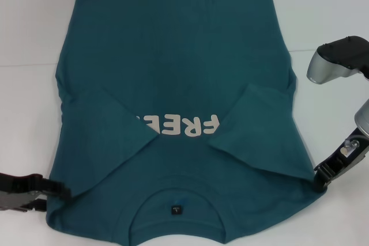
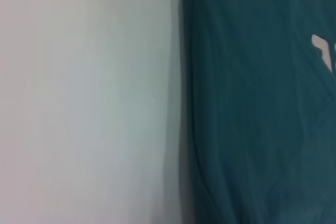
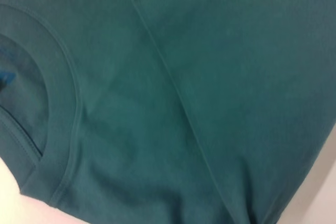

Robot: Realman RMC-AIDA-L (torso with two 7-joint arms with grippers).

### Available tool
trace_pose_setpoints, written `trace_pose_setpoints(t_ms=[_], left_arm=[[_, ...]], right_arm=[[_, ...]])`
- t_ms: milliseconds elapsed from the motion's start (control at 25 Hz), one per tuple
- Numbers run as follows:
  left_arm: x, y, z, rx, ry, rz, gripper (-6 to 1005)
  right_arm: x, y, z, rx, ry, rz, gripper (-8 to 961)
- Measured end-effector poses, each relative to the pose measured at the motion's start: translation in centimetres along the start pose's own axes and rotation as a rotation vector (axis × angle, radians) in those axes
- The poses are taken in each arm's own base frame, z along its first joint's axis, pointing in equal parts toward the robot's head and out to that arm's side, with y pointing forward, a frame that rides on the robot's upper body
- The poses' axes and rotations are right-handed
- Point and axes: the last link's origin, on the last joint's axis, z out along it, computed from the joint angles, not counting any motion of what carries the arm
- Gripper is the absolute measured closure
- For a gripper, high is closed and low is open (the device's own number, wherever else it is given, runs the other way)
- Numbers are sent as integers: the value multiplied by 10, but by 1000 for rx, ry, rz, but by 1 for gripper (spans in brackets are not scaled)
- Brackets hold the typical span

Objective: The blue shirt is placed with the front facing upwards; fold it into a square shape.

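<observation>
Blue shirt [image 1: 173, 84] lies flat on the white bench [image 1: 29, 27], front up, collar [image 1: 179, 226] nearest the robot, hem at the far end; "FREE!" lettering [image 1: 184, 125] partly covered since both sleeves are already folded in over the chest, meeting approx. at the print. Left end effector [image 1: 60, 190] sits low at the shirt's near-left shoulder edge, touching or just over the fabric; can't tell how far its fingers are apart or whether cloth is pinched. Right end effector [image 1: 319, 178] is at the near-right shoulder corner, right at the fabric edge; nearly shut, prob. pinching cloth. Wrist views don't show fingers: left wrist view shows the shirt's side edge vs. bare bench, right wrist view shows collar rib and a shoulder seam. Judging by layout, step in hand is prob. taking both shoulder corners to carry the collar end toward the hem, or the next inward side fold. To do it well: get both layers (body + folded sleeve) in each pinch, else sleeves flop back out; lift both sides together, same height, keep cloth taut btw. the arms so the fold line stays straight; set edges down aligned w/ the hem, not skewed. Risk: left side looks slightly bunched near the sleeve fold, may drag and wrinkle.
</observation>
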Motion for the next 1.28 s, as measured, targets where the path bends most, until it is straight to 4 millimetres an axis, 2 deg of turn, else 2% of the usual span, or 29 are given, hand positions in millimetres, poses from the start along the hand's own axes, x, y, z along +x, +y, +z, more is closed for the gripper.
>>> trace_pose_setpoints(t_ms=[40,240,800,1000,1280], left_arm=[[0,-1,0,5,-1,0,233],[-1,-3,1,30,-12,12,384],[0,1,3,37,-27,41,837],[1,3,3,27,-27,62,944],[-2,2,1,-14,-10,151,942]], right_arm=[[0,0,0,0,0,0,909],[0,0,0,0,0,-1,909],[0,-1,-1,1,-1,2,909],[0,-1,-1,0,-2,3,908],[2,-3,-11,-25,-44,-34,908]])
